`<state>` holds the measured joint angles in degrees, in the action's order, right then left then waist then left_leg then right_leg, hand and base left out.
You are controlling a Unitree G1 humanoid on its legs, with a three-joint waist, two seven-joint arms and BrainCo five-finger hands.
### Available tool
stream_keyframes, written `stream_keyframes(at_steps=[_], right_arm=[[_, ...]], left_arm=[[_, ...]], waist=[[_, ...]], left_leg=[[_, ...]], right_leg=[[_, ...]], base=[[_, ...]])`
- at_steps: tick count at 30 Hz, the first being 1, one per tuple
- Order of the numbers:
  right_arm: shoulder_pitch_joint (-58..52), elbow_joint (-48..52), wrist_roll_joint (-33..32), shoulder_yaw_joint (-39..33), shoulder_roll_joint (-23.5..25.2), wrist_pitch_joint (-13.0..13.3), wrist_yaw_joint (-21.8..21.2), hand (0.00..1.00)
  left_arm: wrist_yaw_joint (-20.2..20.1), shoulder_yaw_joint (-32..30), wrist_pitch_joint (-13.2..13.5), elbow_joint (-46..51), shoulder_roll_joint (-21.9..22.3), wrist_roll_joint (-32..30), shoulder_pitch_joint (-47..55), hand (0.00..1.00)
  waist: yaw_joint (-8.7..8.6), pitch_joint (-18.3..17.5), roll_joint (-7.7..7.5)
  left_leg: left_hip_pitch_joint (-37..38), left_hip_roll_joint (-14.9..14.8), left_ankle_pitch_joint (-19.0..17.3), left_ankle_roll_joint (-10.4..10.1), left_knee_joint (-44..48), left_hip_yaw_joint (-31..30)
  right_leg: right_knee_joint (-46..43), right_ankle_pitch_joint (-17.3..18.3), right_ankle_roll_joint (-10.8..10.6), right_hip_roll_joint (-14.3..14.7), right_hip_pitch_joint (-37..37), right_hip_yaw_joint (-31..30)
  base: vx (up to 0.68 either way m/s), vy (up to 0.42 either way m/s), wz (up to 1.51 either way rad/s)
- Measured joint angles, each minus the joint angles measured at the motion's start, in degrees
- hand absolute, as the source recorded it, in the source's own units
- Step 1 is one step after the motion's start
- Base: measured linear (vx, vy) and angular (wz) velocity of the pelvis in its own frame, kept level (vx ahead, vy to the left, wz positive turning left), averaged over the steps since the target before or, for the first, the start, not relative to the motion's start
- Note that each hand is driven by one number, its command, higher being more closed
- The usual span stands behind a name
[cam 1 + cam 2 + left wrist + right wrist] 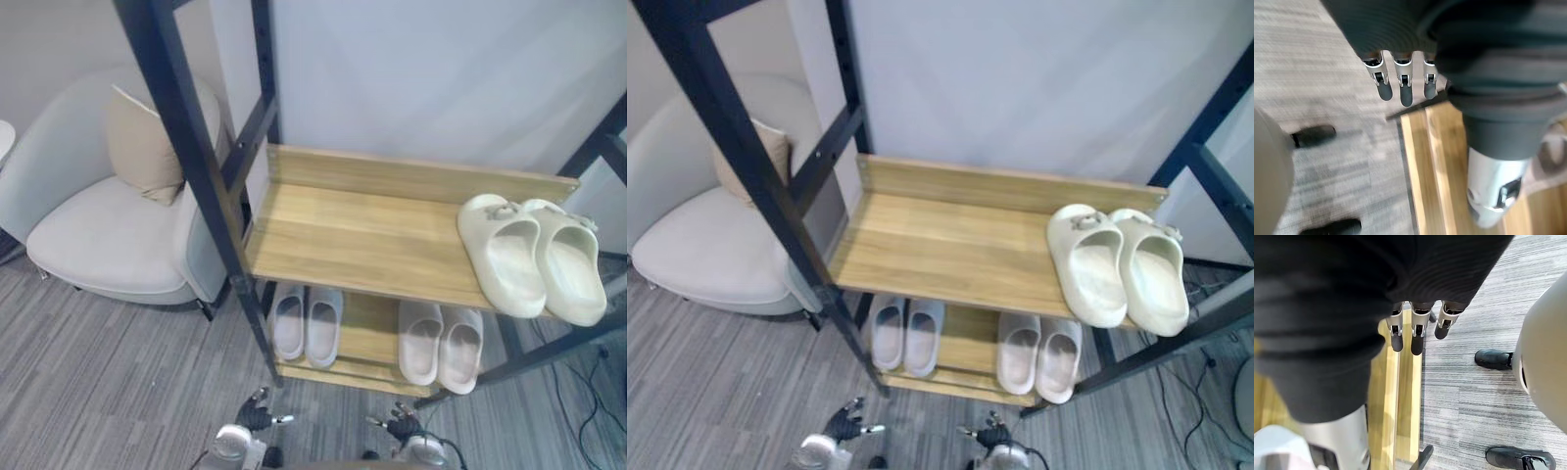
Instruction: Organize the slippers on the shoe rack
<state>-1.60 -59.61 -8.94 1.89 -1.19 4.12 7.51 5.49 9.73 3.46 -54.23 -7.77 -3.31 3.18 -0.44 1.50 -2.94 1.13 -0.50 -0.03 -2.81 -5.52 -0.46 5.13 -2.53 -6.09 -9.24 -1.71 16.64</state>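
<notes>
both hands low in front of the shoe rack (196,147), empty: left hand (257,419) and right hand (402,427) hang with fingers straight and spread wide, nothing between fingers and thumb. all the slippers sit on the rack already. the cream pair (505,257) is up and ahead of the right hand, at the far end of the upper shelf (353,235), toes at or just over the front lip. one pale pair (289,323) lies on the lower shelf (370,333) just ahead of the left hand, the other pale pair (421,341) just ahead of the right hand. my read is that the task is near done, or paused between placements, with only tidying left. a likely next move is a reach up with the right hand to nudge the cream pair back from the edge, which wants a long lift and a gentle push, not a grab. materials: shelves of light wood grain, frame of black metal bars. the cream slippers look thick, rounded and foam-like; the pale pairs look flatter and softer. grey ribbed carpet (98,392) lies underfoot. a padded armchair (108,235) with a tan cushion (142,147) stands well off beyond the left hand.
</notes>
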Motion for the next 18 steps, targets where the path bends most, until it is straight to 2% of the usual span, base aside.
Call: stream_keyframes(at_steps=[5,10,12,15,18], right_arm=[[0.19,-0.05,0.08,-1.54,0.15,0.00,-0.06,0.00],[0.28,-0.08,1.22,-1.65,0.13,0.00,-0.14,0.00],[0.81,-0.09,2.28,-1.65,-0.05,0.02,-0.23,0.00],[1.35,0.00,2.66,-1.56,-0.07,0.07,-0.35,0.00],[1.63,-0.02,4.44,-1.36,-0.06,0.06,-0.46,0.00]], left_arm=[[1.96,-2.43,0.03,-0.31,0.14,-1.87,-0.22,0.00],[2.06,-4.29,0.03,-1.21,0.75,-2.42,0.27,0.00],[2.11,-4.56,0.03,-1.26,1.18,-2.40,0.89,0.00],[2.19,-5.95,0.04,-1.30,2.14,-2.23,0.81,0.00],[2.22,-5.97,0.09,-1.47,2.22,-2.10,0.16,0.00]], waist=[[0.02,0.06,-0.02],[0.05,0.26,0.11],[0.34,0.97,0.60],[0.29,2.14,0.53],[0.15,2.18,0.64]], left_leg=[[0.01,0.02,-0.05,0.06,-0.26,0.86],[0.72,0.01,-0.34,0.11,-0.26,1.93],[0.79,-0.08,-1.06,0.27,0.66,3.21],[0.28,0.31,-1.71,0.38,2.34,3.02],[-2.04,0.75,-1.73,0.48,3.84,-0.61]], right_leg=[[-0.01,-0.01,-0.01,0.00,0.62,-1.02],[-0.04,-0.02,-0.02,0.03,0.59,-2.24],[-4.05,1.61,0.02,-0.28,2.69,-3.78],[-9.58,4.13,0.04,-1.20,4.97,-4.43],[-12.43,5.40,0.37,-1.66,5.63,-5.18]], base=[[0.00,0.005,-0.10],[-0.03,0.001,-0.16],[-0.02,0.014,-0.27],[-0.02,0.015,0.01],[-0.02,0.005,0.46]])
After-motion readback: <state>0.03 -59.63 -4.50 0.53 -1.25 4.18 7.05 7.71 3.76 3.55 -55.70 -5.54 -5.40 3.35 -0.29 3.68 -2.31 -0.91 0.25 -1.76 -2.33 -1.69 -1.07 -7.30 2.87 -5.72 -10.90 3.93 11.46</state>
